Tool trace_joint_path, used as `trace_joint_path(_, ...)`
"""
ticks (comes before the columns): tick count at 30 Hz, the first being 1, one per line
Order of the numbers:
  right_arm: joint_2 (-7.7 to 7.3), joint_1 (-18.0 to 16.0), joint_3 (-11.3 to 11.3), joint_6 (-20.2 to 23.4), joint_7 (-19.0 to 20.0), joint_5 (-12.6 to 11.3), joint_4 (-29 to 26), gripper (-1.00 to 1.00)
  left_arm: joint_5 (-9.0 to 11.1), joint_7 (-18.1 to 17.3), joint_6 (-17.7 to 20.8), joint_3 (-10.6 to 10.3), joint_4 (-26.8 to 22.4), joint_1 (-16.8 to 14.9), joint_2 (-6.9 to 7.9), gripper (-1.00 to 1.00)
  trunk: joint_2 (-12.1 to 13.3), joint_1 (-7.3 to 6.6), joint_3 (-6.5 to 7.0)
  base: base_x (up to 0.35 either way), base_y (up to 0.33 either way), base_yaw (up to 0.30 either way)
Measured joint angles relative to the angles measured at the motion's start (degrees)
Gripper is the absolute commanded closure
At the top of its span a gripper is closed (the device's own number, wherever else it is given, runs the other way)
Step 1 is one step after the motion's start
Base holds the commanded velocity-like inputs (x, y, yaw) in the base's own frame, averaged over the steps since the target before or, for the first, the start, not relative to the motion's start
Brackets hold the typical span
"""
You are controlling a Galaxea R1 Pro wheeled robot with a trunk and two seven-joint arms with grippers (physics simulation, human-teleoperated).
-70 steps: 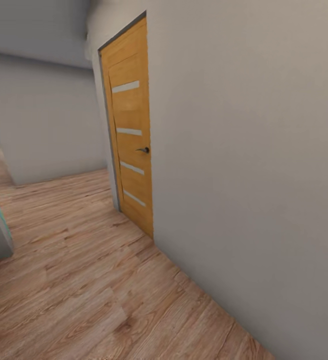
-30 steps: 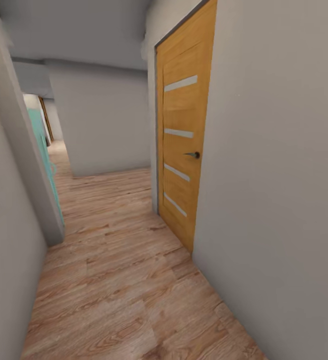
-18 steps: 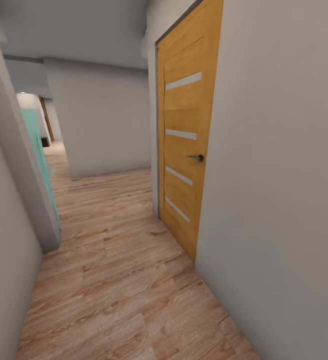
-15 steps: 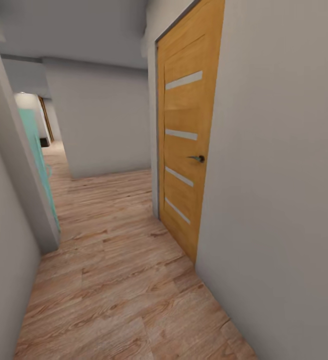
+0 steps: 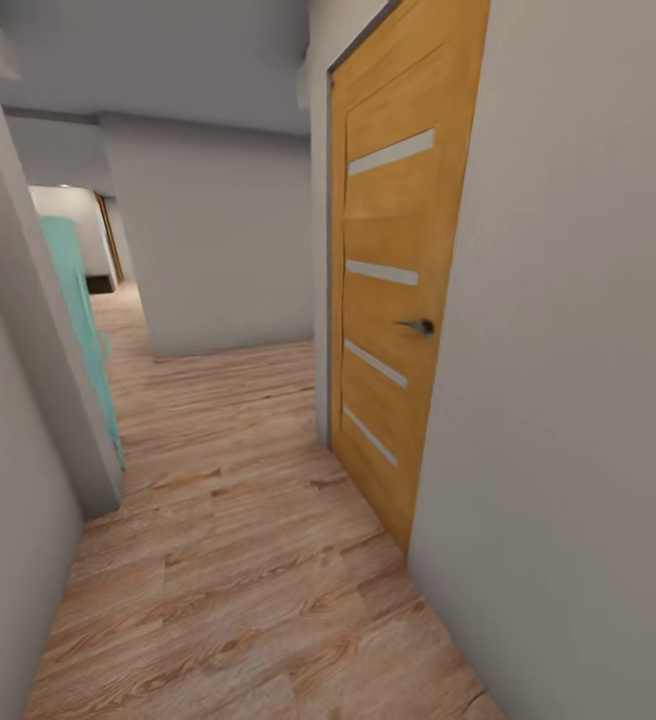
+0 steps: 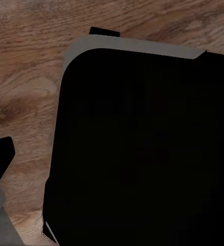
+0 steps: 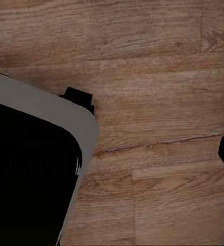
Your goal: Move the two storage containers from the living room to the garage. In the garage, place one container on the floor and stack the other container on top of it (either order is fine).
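Jaw state on both arms: can't tell; each wrist cam looks down past a black, grey-edged robot body (image 6: 142, 154) onto wood plank floor (image 7: 153, 77). Head cam: narrow hallway, orange door (image 5: 393, 300) shut on the right, teal panel (image 5: 83, 320) left.

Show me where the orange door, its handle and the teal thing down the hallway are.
orange door (image 5: 388, 230), head view, on the wood panel between its upper two pale strips.
door handle (image 5: 418, 326), head view, on the dark lever.
teal thing (image 5: 78, 310), head view, on its visible edge beside the left wall.
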Motion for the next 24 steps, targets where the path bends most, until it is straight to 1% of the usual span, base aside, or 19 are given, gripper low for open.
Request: trace_joint_path(24, -0.19, 0.0, -0.1, 0.0, 0.0, -0.1, 0.0, -1.00, 0.0, 0.0, 0.0, 0.0, 0.0, 0.0, 0.00, -1.00, 0.0, 0.00, 0.00, 0.323, 0.000, 0.283)
